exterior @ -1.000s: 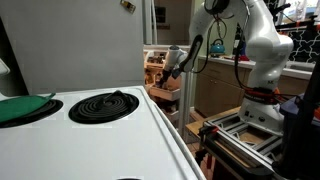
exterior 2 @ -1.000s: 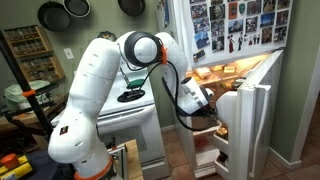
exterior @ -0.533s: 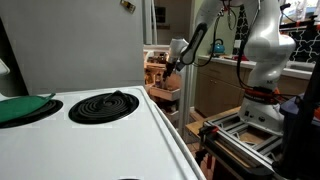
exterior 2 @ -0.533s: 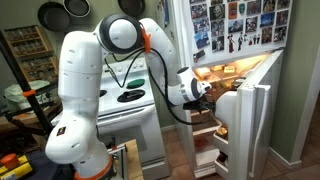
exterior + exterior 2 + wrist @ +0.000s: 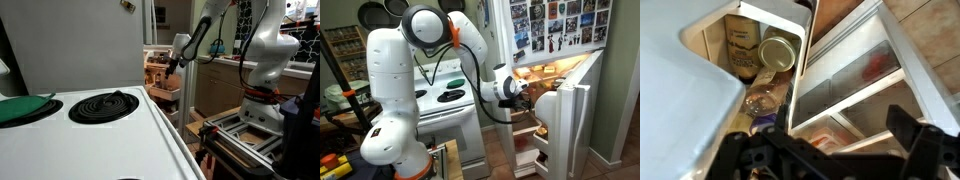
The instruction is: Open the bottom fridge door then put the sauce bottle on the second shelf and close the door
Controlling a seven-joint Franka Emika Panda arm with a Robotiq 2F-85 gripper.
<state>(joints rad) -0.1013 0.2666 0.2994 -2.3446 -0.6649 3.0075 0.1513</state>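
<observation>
1. Closest in, the white stove top (image 5: 135, 135) filled the foreground of an exterior view. Its black coil burner (image 5: 100, 104) sat mid-surface and a green item (image 5: 22, 106) lay at the left edge.
2. Past the stove's far edge, the grey fridge side (image 5: 80, 45) stood like a wall.
3. The white robot arm (image 5: 390, 80) rose at the left and reached right, across the stove front toward the fridge.
4. And there was the gripper (image 5: 524, 89), level with the lit shelves and right at the fridge opening. It showed in both exterior views (image 5: 171, 66).
5. In the wrist view the gripper (image 5: 830, 158) had its jaws spread wide, the dark fingers (image 5: 745, 155) far apart along the bottom edge, and nothing was held between them.
6. The bottom fridge door (image 5: 570, 120) stood swung out, white inner side showing, just right of the gripper.
7. Beyond the fingers, the wrist view took in a round-lidded jar (image 5: 777, 53), with a tan-labelled container (image 5: 739, 40) to its left.
8. A clear glass item (image 5: 764, 98) lay just below that jar. Whether it was the sauce bottle could not be told.
9. To the right of those, pale fridge shelves (image 5: 855, 85) ran off at an angle.
10. Farthest back, the upper fridge door (image 5: 555, 25) carried a spread of photos.
</observation>
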